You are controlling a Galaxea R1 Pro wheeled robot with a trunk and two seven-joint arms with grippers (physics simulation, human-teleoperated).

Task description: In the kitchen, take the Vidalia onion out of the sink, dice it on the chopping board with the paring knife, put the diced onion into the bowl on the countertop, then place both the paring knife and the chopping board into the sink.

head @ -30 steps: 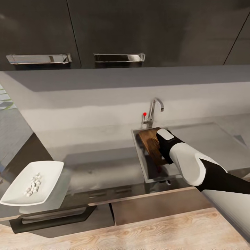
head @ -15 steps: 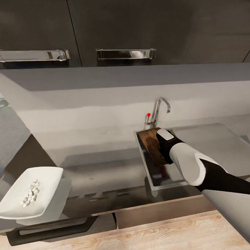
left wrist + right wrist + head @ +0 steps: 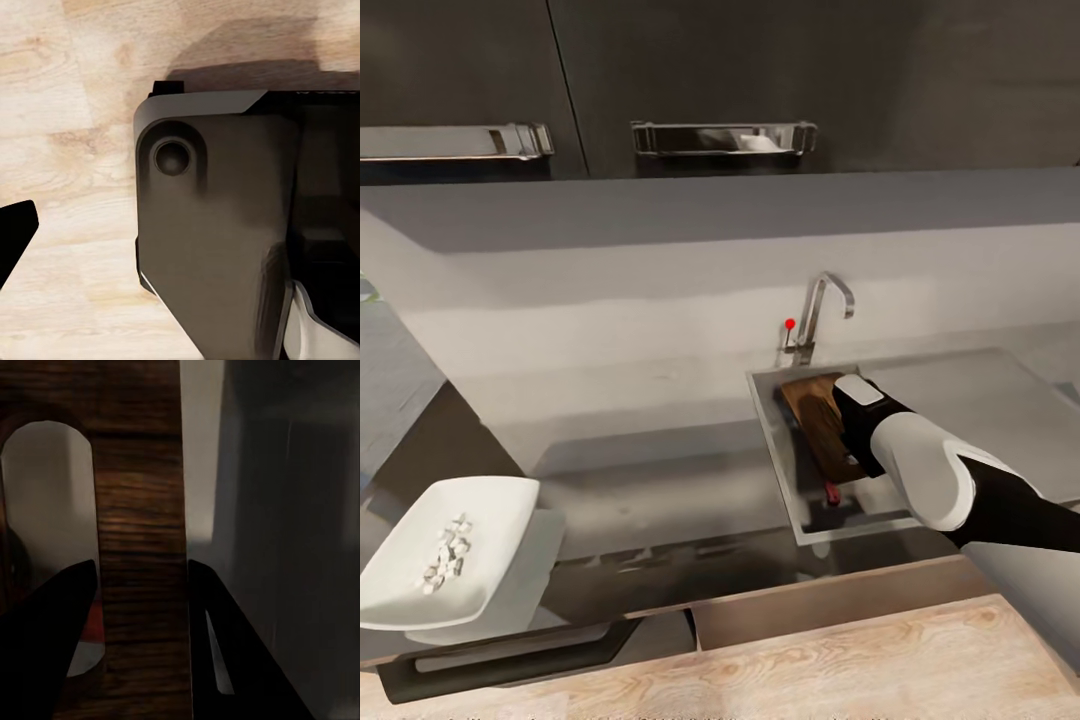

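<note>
Through the right wrist camera I see my right gripper [image 3: 142, 607] clamped on the chopping board [image 3: 142, 510]: one dark finger [image 3: 45, 652] sits on the side of the slot-shaped handle hole [image 3: 49, 510], the other finger [image 3: 240, 660] on the outer edge, and the strip of wood between hole and edge is pinched between them. A patch of red shows low in the handle hole, likely the paring knife [image 3: 91, 622] handle, though it is too blurred for me to be sure. From the head camera, my right arm [image 3: 930, 470] reaches down into the sink [image 3: 780, 470], and the chopping board [image 3: 820, 425] stands tilted inside the basin, its upper end toward the tap [image 3: 820, 315] with the red dot. Just below the board's lower end, the paring knife [image 3: 831, 492] lies on the basin floor, its dark red handle showing. The bowl [image 3: 430, 550] sits well apart at the far left of the countertop [image 3: 650, 480], with the pale bits of diced Vidalia onion [image 3: 445, 550] heaped inside it. My left wrist camera looks down on a dark part of the robot's body [image 3: 217, 240] over pale wood floor [image 3: 67, 150]; I cannot tell how the left jaws stand.
</note>
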